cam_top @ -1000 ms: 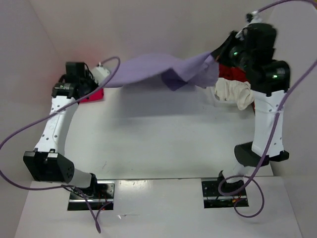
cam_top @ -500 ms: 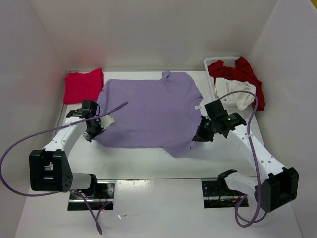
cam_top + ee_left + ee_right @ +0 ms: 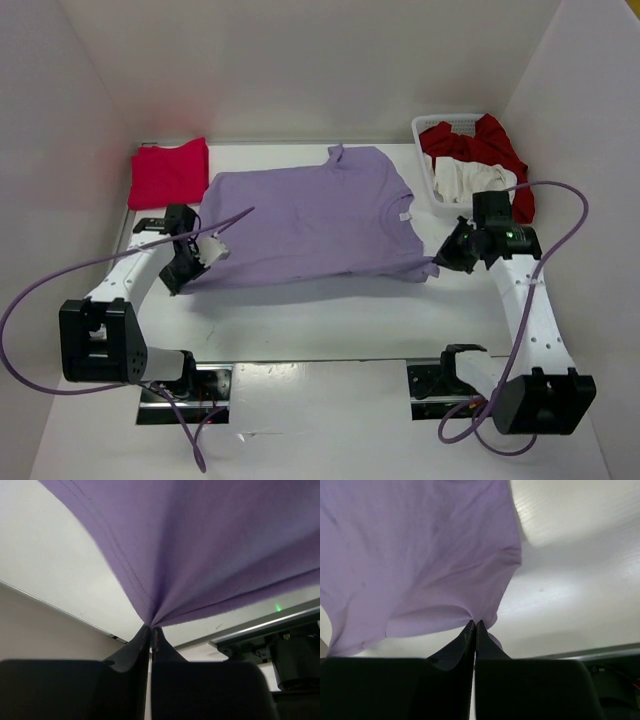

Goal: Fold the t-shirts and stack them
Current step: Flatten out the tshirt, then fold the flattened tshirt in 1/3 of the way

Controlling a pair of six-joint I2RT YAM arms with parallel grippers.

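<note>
Purple shirt lies spread mid-table, collar toward the right and hem at the left, so its long axis runs across in front of the arm bases. Left gripper is pinched tight on the near-left hem corner, right gripper likewise on the near-right corner. The near side edge is stretched left to right between them, and the cloth extends beyond both sets of fingers toward the far side. Neither arm is nearer. Judgement: the fold should carry the near side toward the far side. Pink shirt sits folded at far left.

Bright, even overhead light casts soft shadow beneath the lavender shirt; wrist views look slightly soft.
</note>
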